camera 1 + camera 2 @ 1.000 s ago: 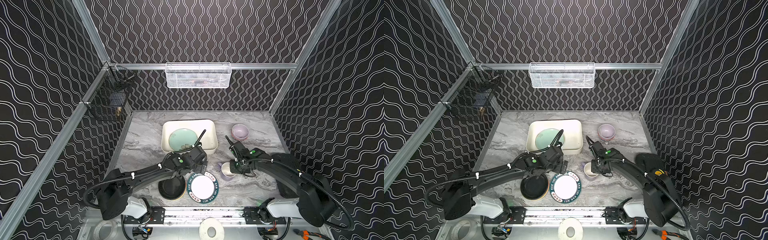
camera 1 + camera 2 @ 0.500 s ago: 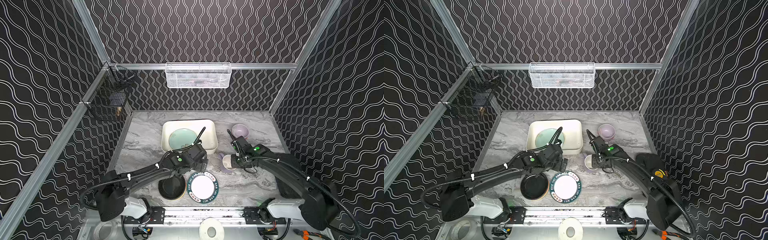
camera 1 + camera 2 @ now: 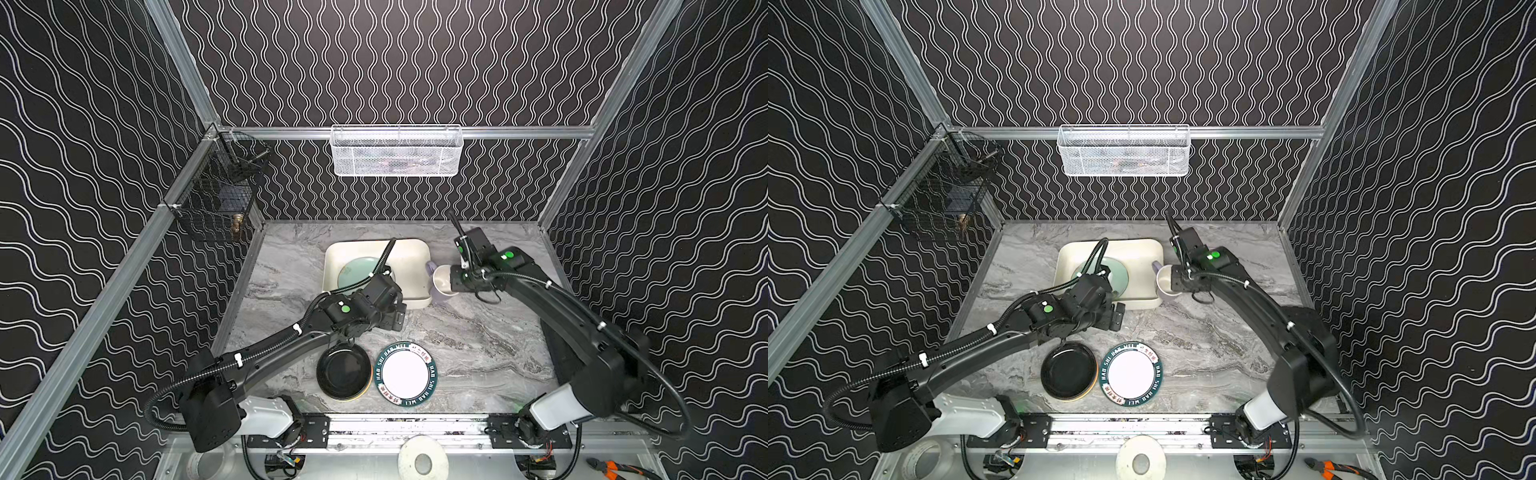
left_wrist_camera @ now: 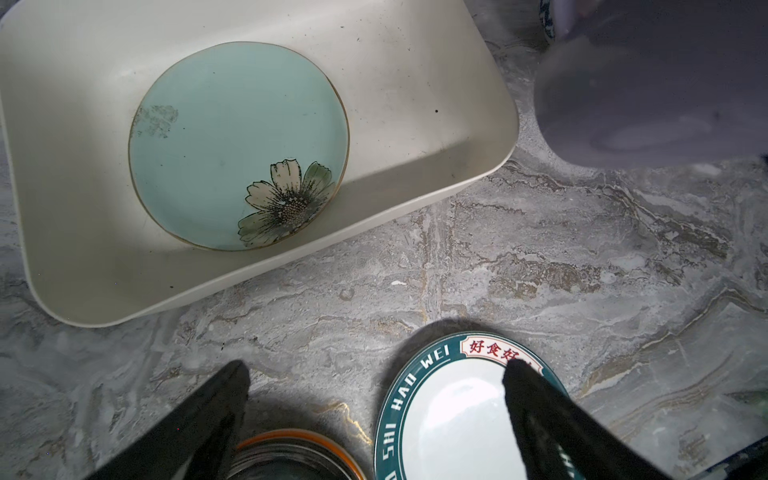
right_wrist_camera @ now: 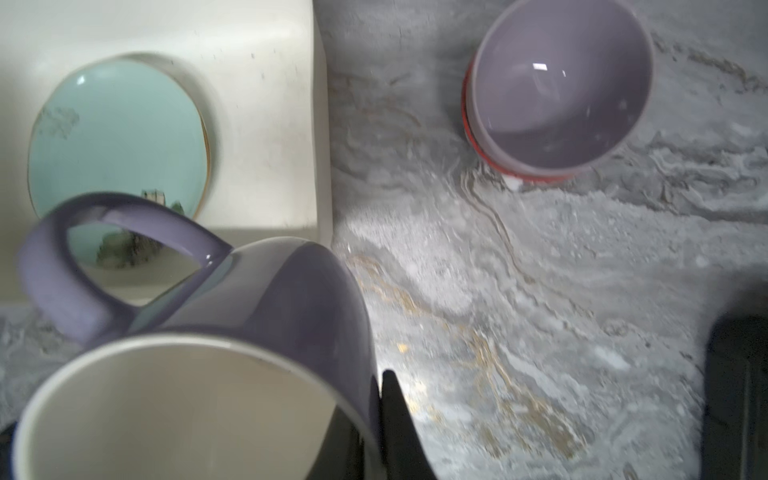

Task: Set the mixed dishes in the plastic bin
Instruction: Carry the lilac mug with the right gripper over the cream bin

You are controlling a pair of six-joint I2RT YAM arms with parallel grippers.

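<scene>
My right gripper (image 5: 374, 386) is shut on the rim of the lavender mug (image 5: 249, 311), one finger inside and one outside. In both top views the mug (image 3: 442, 282) hangs off the table beside the right wall of the plastic bin (image 3: 415, 249). A mint-green floral plate (image 4: 237, 141) lies in the bin (image 4: 415, 62). My left gripper (image 4: 376, 374) is open over bare table, between the bin and two plates at the front. These are a white plate with a lettered green rim (image 3: 405, 374) and a black plate (image 3: 343, 372) stacked on an orange one. A lavender bowl (image 5: 561, 83) nested in an orange bowl stands right of the bin.
A white wire-mesh basket (image 3: 397, 151) hangs on the back rail. On the left rail hangs a black wire basket (image 3: 220, 195). A tape roll (image 3: 422, 461) and pliers (image 3: 615, 469) lie on the front frame, below the table edge.
My right gripper has lifted the mug off the table and carried it back and up to the bin's right wall. The left arm has shifted only slightly.
</scene>
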